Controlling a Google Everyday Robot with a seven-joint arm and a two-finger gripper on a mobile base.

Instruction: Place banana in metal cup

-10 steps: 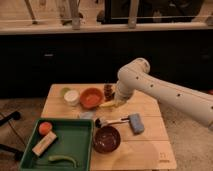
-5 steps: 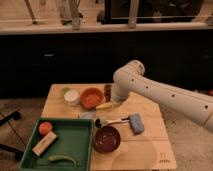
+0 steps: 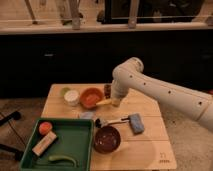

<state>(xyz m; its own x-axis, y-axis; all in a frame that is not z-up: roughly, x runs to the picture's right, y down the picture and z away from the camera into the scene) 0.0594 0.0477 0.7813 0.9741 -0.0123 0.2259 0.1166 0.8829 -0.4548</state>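
My gripper [image 3: 115,102] hangs from the white arm over the middle of the wooden table, just right of the orange bowl [image 3: 90,98]. It is shut on the small yellow banana [image 3: 104,102], which sticks out to the left, above the table and close to the bowl's right rim. The metal cup [image 3: 86,115], small and dull grey, stands in front of the orange bowl at the green tray's far right corner. It is left of and nearer than the gripper.
A white round cup [image 3: 72,96] stands left of the orange bowl, a small dark brown object [image 3: 107,90] behind the gripper. A dark bowl [image 3: 107,139] and a blue-headed brush [image 3: 134,123] lie in front. The green tray [image 3: 75,145] holds a red ball, a wooden block and a green pod.
The arm and gripper have shifted a little to the left with the banana, closer to the orange bowl. Everything else has stayed in place.
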